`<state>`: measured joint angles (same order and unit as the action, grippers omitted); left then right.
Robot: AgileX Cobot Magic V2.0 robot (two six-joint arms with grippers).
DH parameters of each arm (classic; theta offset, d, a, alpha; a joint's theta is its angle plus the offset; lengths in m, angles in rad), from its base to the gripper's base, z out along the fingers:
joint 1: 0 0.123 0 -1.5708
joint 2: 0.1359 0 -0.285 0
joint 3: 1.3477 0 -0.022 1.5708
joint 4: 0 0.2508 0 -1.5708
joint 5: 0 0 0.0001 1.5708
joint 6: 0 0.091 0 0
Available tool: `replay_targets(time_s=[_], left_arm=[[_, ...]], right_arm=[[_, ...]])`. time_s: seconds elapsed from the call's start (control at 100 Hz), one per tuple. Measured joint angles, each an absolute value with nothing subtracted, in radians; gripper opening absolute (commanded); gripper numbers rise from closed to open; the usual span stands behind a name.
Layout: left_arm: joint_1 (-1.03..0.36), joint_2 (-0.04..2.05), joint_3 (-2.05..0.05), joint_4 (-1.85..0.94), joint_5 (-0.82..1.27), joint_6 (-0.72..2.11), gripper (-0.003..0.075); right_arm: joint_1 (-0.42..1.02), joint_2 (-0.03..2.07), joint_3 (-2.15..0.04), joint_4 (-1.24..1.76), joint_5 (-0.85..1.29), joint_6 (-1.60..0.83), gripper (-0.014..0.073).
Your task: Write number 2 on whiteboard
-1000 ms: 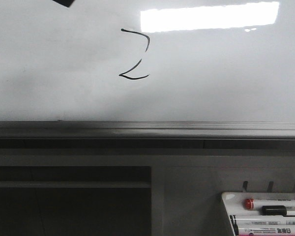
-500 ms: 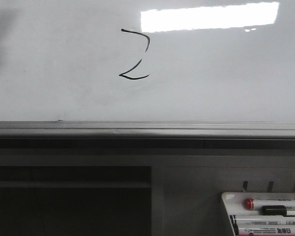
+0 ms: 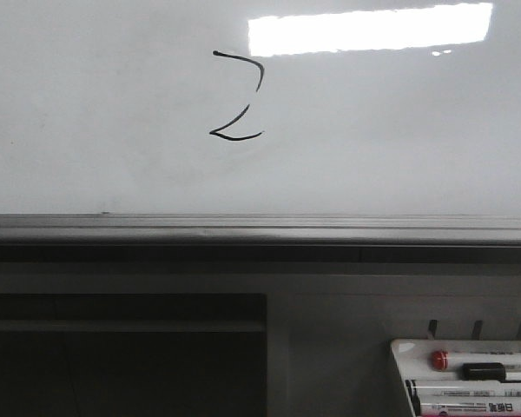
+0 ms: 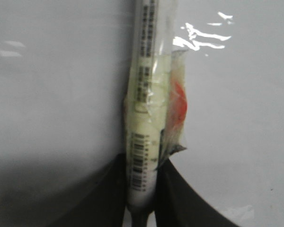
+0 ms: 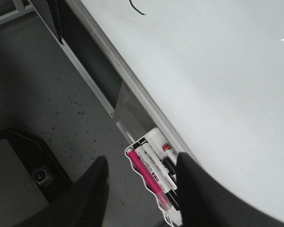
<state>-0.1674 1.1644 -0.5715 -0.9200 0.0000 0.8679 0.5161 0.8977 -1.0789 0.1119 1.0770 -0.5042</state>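
Though edge-cropped, whiteboard [image 3: 399, 139], number 2 [image 3: 238, 95] whole.

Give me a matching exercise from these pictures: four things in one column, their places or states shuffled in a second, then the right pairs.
Things
1. black drawn number 2
2. red-capped marker
3. white barcoded marker
4. right gripper

Places or states
A. lying in the white marker tray
B. open, holding nothing
C. on the glossy whiteboard
D. clamped in the left gripper

Pairs: 1-C, 2-A, 3-D, 4-B
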Motion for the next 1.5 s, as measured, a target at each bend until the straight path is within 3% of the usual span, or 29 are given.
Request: replay_targets(time_s=[0.1, 0.22, 0.31, 0.59, 0.76, 0.88, 1.04, 1.22, 1.4, 1.5], left_arm=[[-0.167, 1.179, -0.59, -0.909, 0.014, 0.868, 0.019], [-0.167, 1.188, -0.605, -0.898, 0.034, 0.868, 0.0358], [-0.167, 1.19, -0.616, -0.894, 0.06, 0.868, 0.0415], [-0.093, 1.148, -0.626, -0.84, 0.171, 0.868, 0.041], [0.055, 1.016, -0.667, -0.795, 0.446, 0.845, 0.041], [0.149, 0.933, -0.753, -0.597, 0.682, 0.705, 0.0407], [0.146, 0.881, -0.857, -0.27, 0.895, 0.415, 0.04], [0.022, 0.803, -0.845, -0.104, 0.853, 0.296, 0.0315], [-0.103, 0.708, -0.712, -0.021, 0.683, 0.235, 0.0249], [-0.114, 0.652, -0.641, -0.022, 0.568, 0.181, 0.0206]], right_arm=[[0.516, 0.898, -1.079, 0.112, 1.076, -0.504, 0.029], [0.516, 0.898, -1.079, 0.112, 1.076, -0.504, 0.029], [0.516, 0.898, -1.079, 0.112, 1.076, -0.504, 0.029], [0.516, 0.898, -1.079, 0.043, 1.075, -0.377, 0.029], [0.471, 0.898, -1.07, -0.104, 1.075, -0.098, 0.029], [0.398, 0.896, -1.035, -0.133, 1.07, -0.012, 0.029], [0.293, 0.857, -0.928, -0.135, 0.955, 0.044, 0.029], [0.219, 0.755, -0.792, -0.124, 0.798, 0.109, 0.029], [0.214, 0.637, -0.698, -0.117, 0.654, 0.13, 0.0279], [0.214, 0.559, -0.641, -0.117, 0.568, 0.131, 0.0173]])
